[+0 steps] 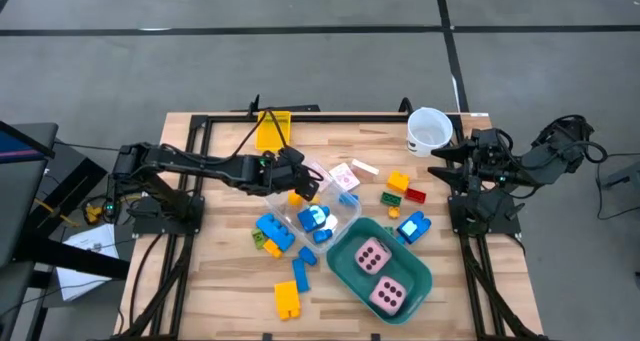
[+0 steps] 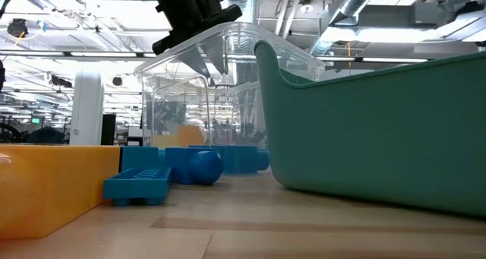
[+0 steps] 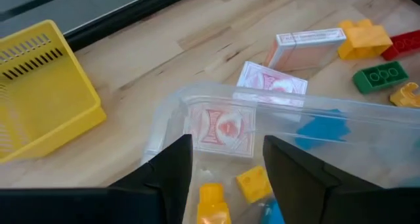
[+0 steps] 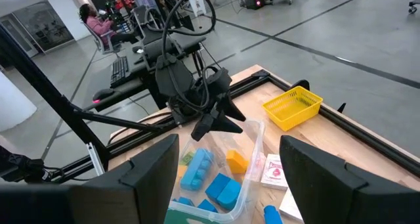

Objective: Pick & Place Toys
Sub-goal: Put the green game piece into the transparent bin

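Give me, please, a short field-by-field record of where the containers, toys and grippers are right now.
left gripper: open, over the clear tub's rim
right gripper: open, waiting at the table's right edge
clear tub: mid-table, holds blue and orange bricks
teal tub: holds two pink dice
yellow basket: at the far edge
white cup: far right corner
loose bricks: some between the tubs and the cup, others left of the clear tub and in front of it

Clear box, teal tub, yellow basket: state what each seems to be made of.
Clear box: thin transparent plastic, glossy; cards and bricks show through its walls.
Teal tub: opaque plastic, smooth, probably moulded, with a rounded rim and even colour.
Yellow basket: rigid plastic, slightly shiny, with slotted walls and a grid floor.
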